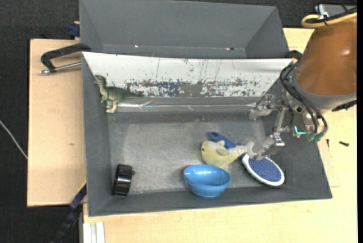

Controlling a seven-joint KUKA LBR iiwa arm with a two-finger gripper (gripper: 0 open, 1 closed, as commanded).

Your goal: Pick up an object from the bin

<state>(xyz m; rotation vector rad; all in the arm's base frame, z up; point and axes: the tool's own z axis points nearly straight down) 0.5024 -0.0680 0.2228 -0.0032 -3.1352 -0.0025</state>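
Observation:
My gripper (273,139) hangs low over the front right part of the bin. Just below it lies an oval blue brush with a white rim (264,171). To the brush's left, a pale yellow soft thing (218,154) lies with one light end stretching toward the gripper. A small blue piece (219,138) rests at its far side. A round blue bowl (207,179) sits in front of the yellow thing, close to the bin's front wall.
A green toy dinosaur (109,95) stands at the back left against the bin's far wall. A black cylinder (122,179) lies in the front left corner. The arm with its orange cover comes in over the right rim.

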